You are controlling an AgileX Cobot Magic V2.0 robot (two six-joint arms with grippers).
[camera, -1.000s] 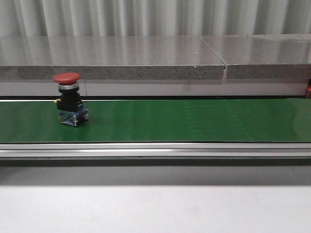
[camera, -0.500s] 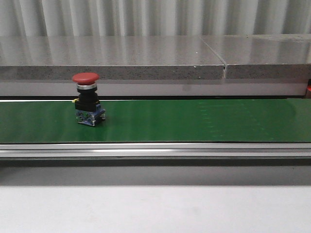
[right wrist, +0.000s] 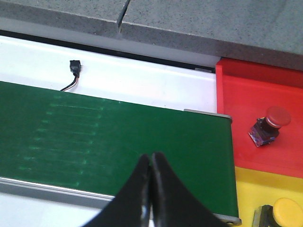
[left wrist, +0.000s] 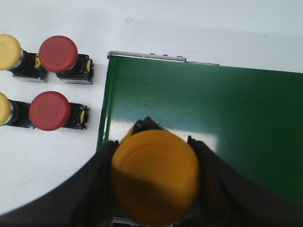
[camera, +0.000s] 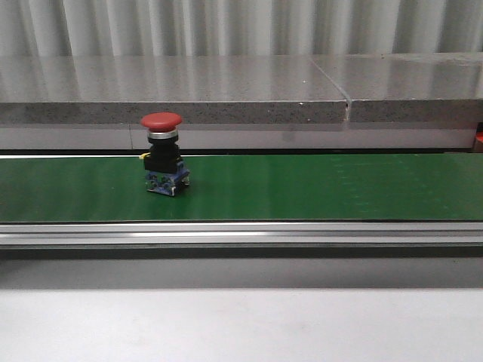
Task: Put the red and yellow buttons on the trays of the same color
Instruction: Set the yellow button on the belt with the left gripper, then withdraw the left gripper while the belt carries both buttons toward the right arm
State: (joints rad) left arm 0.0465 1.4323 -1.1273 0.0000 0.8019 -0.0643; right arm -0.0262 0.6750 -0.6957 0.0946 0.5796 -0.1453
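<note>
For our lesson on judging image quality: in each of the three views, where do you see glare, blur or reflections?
Front view: the grey stone ledge mirrors the ribbed wall in soft streaks; the red button is sharp. Left wrist view: the yellow button held in the left pincer is close and blurred; a glare patch sits on the green belt. Right wrist view: the right pincer is soft-edged.

wall: pale corrugated panels | ledge: grey speckled stone (one seam) | light: even

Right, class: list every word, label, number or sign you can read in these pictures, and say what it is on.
No readable text in any view.
Red button on the green belt: no legible marking.
Red tray and yellow tray: plain, no lettering.
</note>
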